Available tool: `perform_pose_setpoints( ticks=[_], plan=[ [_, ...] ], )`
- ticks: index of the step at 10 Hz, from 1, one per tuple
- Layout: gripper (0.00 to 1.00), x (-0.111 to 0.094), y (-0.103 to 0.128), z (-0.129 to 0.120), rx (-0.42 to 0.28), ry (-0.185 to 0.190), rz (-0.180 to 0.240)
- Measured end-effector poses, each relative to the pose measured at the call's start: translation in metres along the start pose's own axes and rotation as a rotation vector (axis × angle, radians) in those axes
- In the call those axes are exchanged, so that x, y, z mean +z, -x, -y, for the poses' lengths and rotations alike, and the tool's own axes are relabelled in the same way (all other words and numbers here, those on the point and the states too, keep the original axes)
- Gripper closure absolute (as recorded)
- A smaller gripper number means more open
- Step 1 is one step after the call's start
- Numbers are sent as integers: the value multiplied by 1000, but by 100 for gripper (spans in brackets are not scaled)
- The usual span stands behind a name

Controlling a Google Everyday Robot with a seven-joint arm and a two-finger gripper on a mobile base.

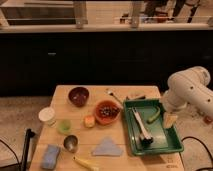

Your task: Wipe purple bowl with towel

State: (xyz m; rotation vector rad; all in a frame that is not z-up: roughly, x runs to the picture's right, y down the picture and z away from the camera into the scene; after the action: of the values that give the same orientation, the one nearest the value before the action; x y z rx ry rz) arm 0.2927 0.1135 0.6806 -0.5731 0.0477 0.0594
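Note:
The purple bowl is dark and round and stands at the back left of the wooden table. The towel is a pale grey-blue folded cloth that lies flat near the table's front edge, in the middle. My white arm comes in from the right. My gripper hangs over the right edge of the green tray, far from both the bowl and the towel.
A red bowl with dark contents stands mid-table beside a small orange item. A white container, a green cup, a metal cup, a blue sponge and a yellow item are on the left. The tray holds utensils.

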Motion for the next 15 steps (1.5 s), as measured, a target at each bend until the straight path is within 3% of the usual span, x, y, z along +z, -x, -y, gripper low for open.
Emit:
perform_pose_setpoints(
  ticks=[15],
  plan=[
    [20, 2, 3, -5, -6, 6, -2]
  ],
)
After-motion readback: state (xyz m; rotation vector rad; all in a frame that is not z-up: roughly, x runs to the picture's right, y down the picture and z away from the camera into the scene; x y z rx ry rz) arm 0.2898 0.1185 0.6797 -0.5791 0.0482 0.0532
